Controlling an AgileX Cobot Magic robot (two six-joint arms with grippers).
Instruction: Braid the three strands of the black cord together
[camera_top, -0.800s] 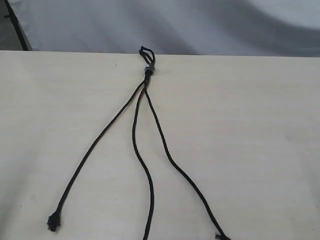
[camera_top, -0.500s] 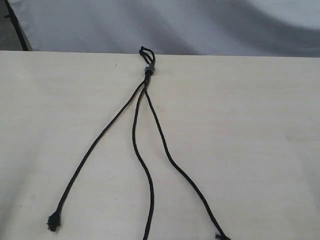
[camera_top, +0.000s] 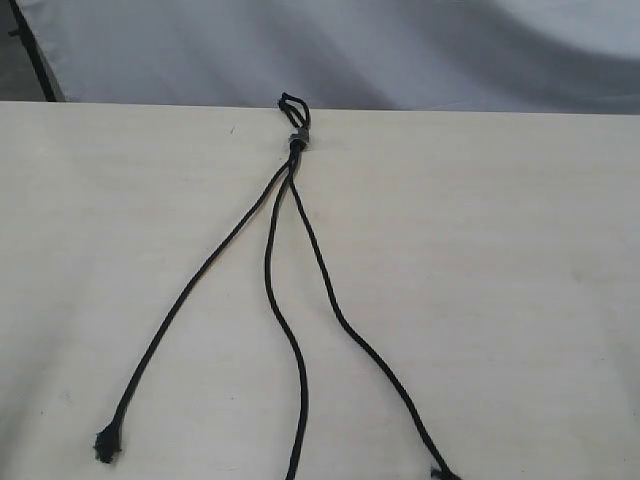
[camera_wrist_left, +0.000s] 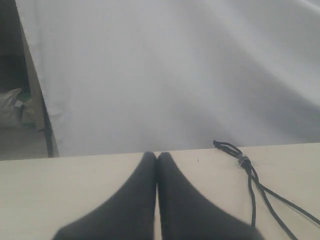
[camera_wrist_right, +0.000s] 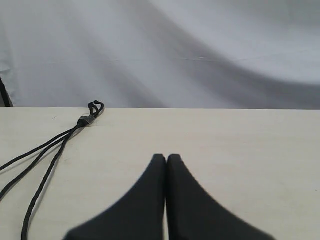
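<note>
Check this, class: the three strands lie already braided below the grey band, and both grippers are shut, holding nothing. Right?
Not quite. The exterior view shows the three strands lying loose and fanned apart below the grey band, not braided. The left gripper and right gripper are indeed shut, holding nothing.

A pale wooden table (camera_top: 500, 250) is shown, with a black cord (camera_top: 290, 172) laid flat on it. Its small loop (camera_top: 292, 103) is placed at the far edge, bound by a grey band (camera_top: 297, 139). The three strands (camera_top: 267, 270) are fanned out unbraided toward the near edge.
</note>
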